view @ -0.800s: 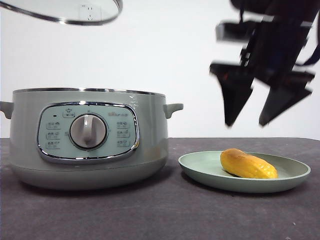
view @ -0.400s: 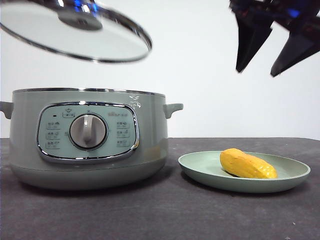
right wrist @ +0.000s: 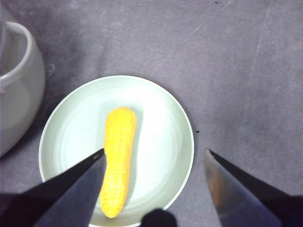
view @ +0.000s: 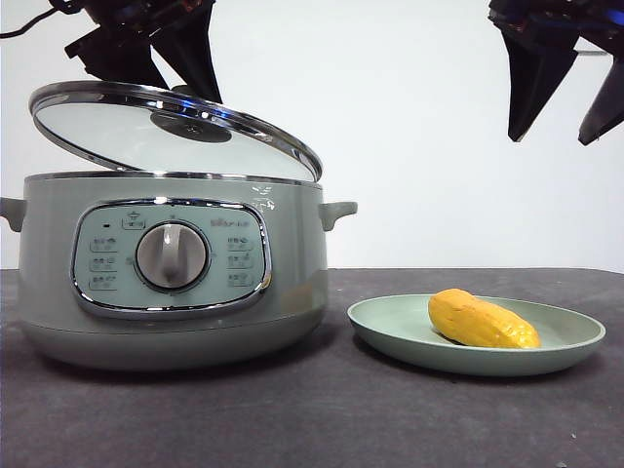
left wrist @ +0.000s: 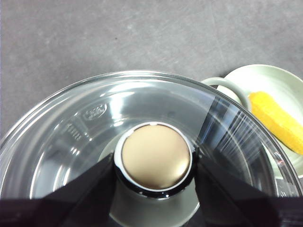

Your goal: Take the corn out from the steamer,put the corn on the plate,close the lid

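Observation:
The yellow corn [view: 482, 321] [right wrist: 117, 157] lies on the pale green plate [view: 565, 349] [right wrist: 161, 127] at the right, and shows again as corn [left wrist: 278, 121] in the left wrist view. The sage-green steamer [view: 292, 273] stands at the left. Its glass lid [view: 117, 132] [left wrist: 71, 137] hangs tilted just above the rim, low edge near the right side. My left gripper [view: 171, 73] [left wrist: 155, 175] is shut on the lid's knob [left wrist: 156, 157]. High above the plate, my right gripper [view: 564, 93] [right wrist: 154, 179] is open and holds nothing.
Dark grey tabletop [view: 312, 419] runs in front of the pot and plate. The steamer's side handle [view: 338, 211] juts toward the plate. A white wall fills the background.
The lid has come down and to the right, from high at the left to just over the steamer's rim. The right gripper has risen and moved right, away from the plate.

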### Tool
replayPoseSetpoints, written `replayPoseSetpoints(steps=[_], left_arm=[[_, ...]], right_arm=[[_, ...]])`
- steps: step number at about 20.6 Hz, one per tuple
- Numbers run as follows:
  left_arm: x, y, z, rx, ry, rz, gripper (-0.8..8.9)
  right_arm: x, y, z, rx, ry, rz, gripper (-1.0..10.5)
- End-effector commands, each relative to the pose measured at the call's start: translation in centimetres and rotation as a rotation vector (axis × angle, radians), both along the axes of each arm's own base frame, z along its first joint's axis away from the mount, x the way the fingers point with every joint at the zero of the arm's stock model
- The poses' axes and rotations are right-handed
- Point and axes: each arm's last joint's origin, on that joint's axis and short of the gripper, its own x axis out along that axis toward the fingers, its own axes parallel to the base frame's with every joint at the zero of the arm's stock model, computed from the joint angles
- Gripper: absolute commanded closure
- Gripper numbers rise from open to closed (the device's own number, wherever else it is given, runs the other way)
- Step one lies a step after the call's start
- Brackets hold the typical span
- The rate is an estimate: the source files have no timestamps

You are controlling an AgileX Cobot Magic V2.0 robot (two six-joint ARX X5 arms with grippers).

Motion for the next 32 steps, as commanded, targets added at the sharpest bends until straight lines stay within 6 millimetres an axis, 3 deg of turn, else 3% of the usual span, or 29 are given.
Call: replayPoseSetpoints(steps=[1,8,15,20,21,22,24,28,32], left_arm=[[0.2,-0.1,0.5,0.003,-0.042,0.021,8.22],[0.5,-0.3,0.1,0.015,-0.039,0.020,8.22],[0.1,-0.3,-2.9,0.046,0.033,0.016,8.22],[0.0,-0.2,-3.4,0.053,0.051,0.024,8.13],[0.0,-0.2,-3.4,0.052,0.049,0.040,7.84],[0.0,-0.2,-3.4,0.052,0.049,0.063,6.82],[0.0,-0.1,-3.4,0.049,0.053,0.070,3.92],[-0.9,0.2,-2.0,0.018,0.019,0.076,3.66],[-4.5,1.4,1.9,-0.044,-0.094,0.057,3.76]], right_arm=[[0.0,-0.1,-0.2,-0.008,0.001,-0.004,6.0],[0.1,-0.2,-0.1,-0.009,-0.002,-0.005,6.0],[0.1,-0.2,-0.1,-0.009,-0.002,-0.005,6.0],[0.1,-0.2,-0.2,-0.008,-0.001,-0.004,6.0],[0.1,-0.2,-0.2,-0.008,-0.001,-0.004,6.0],[0.1,-0.2,-0.2,-0.008,-0.001,-0.004,6.0],[0.0,-0.2,-0.2,-0.008,0.000,-0.003,6.0],[0.0,-0.2,-0.2,-0.010,0.004,-0.003,6.0],[-0.5,-0.4,0.4,-0.011,-0.022,0.011,6.0]])
